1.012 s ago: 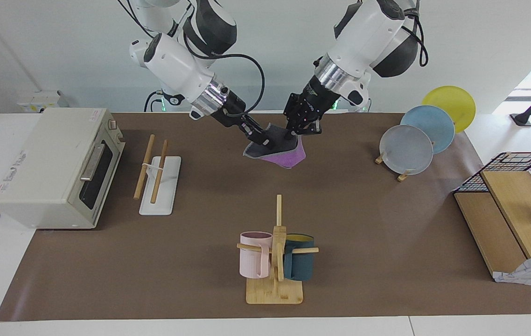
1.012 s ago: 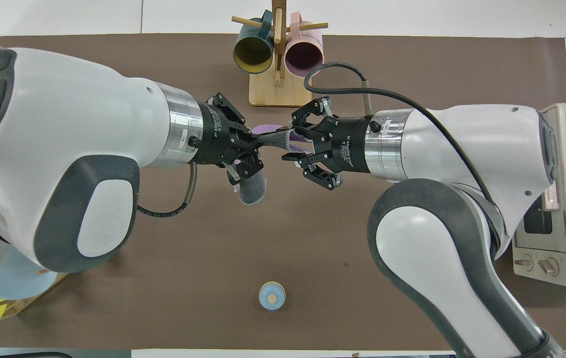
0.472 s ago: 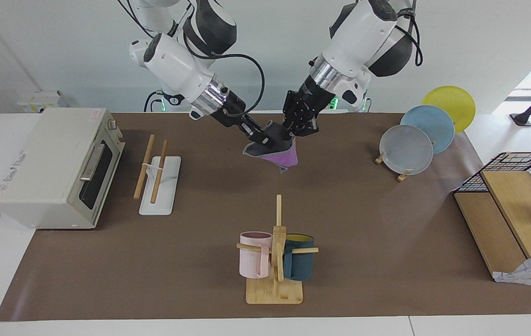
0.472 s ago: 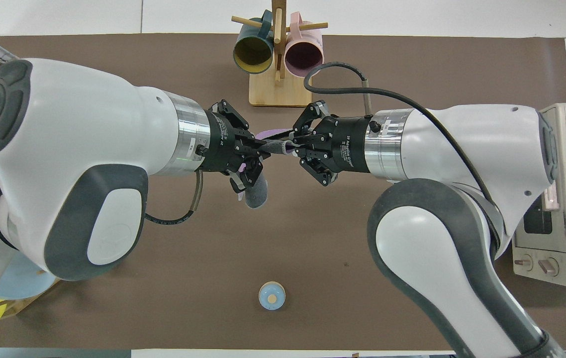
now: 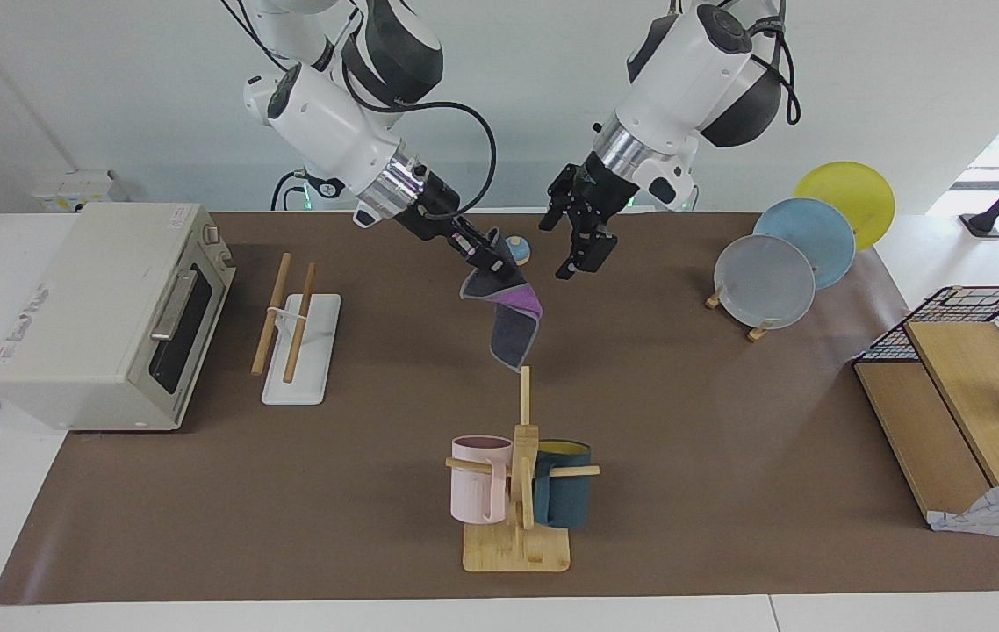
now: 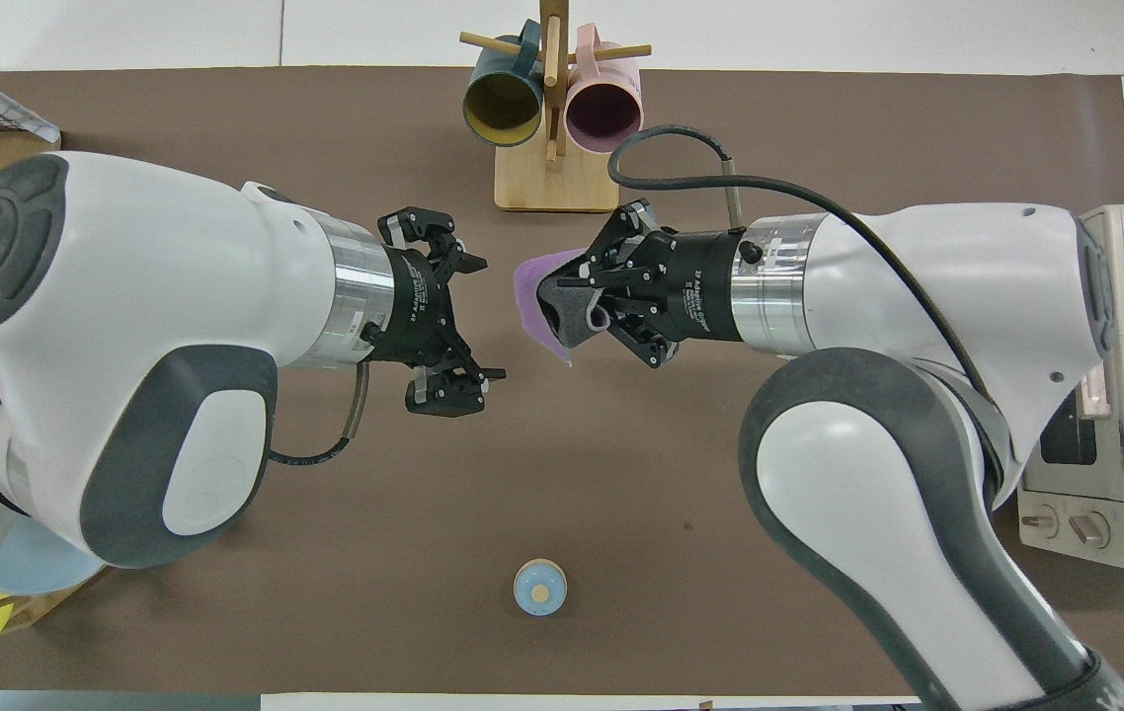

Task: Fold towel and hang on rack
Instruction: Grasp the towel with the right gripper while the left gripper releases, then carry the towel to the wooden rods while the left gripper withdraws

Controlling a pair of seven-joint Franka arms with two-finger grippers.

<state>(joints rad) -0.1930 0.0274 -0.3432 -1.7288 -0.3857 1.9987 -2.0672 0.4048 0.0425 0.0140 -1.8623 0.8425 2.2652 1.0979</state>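
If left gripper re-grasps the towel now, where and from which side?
Best bet: the free bottom corner of the towel. It hangs limp from the shut right gripper, pinched at its top edge. The open left gripper should come in level from the left arm's end, fingers on each face of the cloth.

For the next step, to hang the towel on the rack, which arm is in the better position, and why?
The right arm, probably. The right gripper is shut on the towel, which hangs in the air, and the rack stands toward the right arm's end of the table. The left gripper is open and empty.
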